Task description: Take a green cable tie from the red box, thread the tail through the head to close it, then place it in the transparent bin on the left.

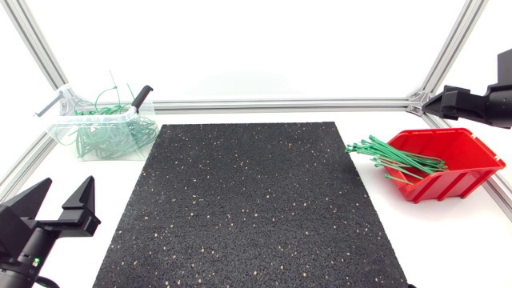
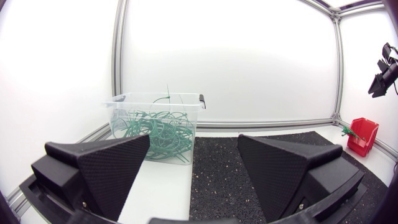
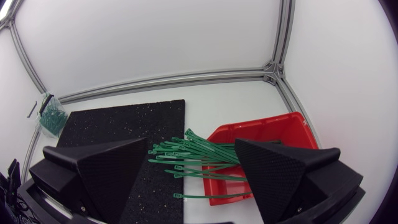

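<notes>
The red box stands at the table's right with a bundle of green cable ties sticking out over its left rim. My right gripper hangs high above the box. In the right wrist view that gripper is open and empty, above the ties and the red box. The transparent bin at the back left holds several closed green ties. My left gripper stands open and empty at the front left; in its wrist view the gripper faces the bin.
A black speckled mat covers the table's middle between bin and box. Aluminium frame rails run along the back and sides. The bin's black handle juts up at its right corner.
</notes>
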Controlling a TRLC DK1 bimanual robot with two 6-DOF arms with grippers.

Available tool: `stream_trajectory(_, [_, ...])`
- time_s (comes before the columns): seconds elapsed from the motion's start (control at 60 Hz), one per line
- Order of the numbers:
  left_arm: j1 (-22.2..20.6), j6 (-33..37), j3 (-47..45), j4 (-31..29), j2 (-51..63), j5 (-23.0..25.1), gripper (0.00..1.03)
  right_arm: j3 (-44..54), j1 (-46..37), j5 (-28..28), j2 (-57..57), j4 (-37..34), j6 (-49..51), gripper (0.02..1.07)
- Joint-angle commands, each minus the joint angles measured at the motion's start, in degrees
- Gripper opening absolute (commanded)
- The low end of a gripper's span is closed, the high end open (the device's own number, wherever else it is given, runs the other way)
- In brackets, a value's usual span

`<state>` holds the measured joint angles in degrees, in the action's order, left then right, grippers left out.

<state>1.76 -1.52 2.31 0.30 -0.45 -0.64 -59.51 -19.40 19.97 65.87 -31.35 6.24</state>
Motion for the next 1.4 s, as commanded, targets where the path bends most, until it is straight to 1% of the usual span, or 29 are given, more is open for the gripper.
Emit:
stream_trajectory(0.0, [0.09, -0.59, -2.22, -1.26, -0.26, 0.47, 0.99, -4.39, -0.55, 1.04, 2.95, -2.75, 4.75, 1.04])
stream_trajectory(0.233, [0.0, -0.59, -2.22, -1.26, -0.26, 0.47, 0.99, -16.61, -0.03, 1.48, 11.57, -18.13, 18.19, 1.04])
stream_trajectory(0.317, [0.09, -0.59, -2.22, -1.26, -0.26, 0.47, 0.99, -20.04, 0.41, 1.48, 14.38, -21.91, 21.88, 1.04])
stream_trajectory(0.45, [0.09, -0.59, -2.22, -1.26, -0.26, 0.47, 0.99, -25.75, 0.85, 1.13, 19.56, -32.81, 37.09, 1.04])
stream_trajectory(0.583, [0.0, -0.59, -2.22, -1.26, -0.26, 0.47, 0.99, -27.68, 0.94, -0.19, 22.82, -38.08, 45.26, 1.04])
stream_trajectory(0.75, [0.0, -0.59, -2.22, -1.26, -0.26, 0.47, 0.99, -27.86, 0.41, -0.28, 24.49, -40.28, 55.55, 1.03])
stream_trajectory(0.783, [0.0, -0.59, -2.22, -1.26, -0.26, 0.47, 0.99, -27.07, 0.24, 0.07, 24.4, -40.28, 59.06, 1.03])
stream_trajectory(0.967, [0.0, -0.59, -2.22, -1.26, -0.26, 0.47, 0.99, -21.44, 0.94, 0.34, 23.69, -40.45, 71.63, 1.03])
stream_trajectory(1.017, [0.0, -0.59, -2.22, -1.26, -0.26, 0.47, 0.99, -19.33, 1.12, 0.07, 23.08, -39.4, 73.74, 1.03])
stream_trajectory(1.117, [0.0, -0.59, -2.22, -1.26, -0.26, 0.47, 0.99, -14.85, 2.17, -1.95, 21.67, -34.56, 76.03, 1.03])
stream_trajectory(1.167, [0.0, -0.59, -2.22, -1.26, -0.26, 0.47, 0.99, -12.92, 2.61, -3.27, 21.5, -31.84, 76.55, 1.0])
stream_trajectory(1.3, [0.0, -0.59, -2.22, -1.26, -0.26, 0.47, 0.99, -7.82, 2.44, -3.0, 20.0, -24.11, 79.8, 0.96])
stream_trajectory(1.383, [0.0, -0.59, -2.22, -1.26, -0.26, 0.47, 0.99, -6.06, 2.26, -3.18, 20.27, -23.14, 82.44, 0.96])
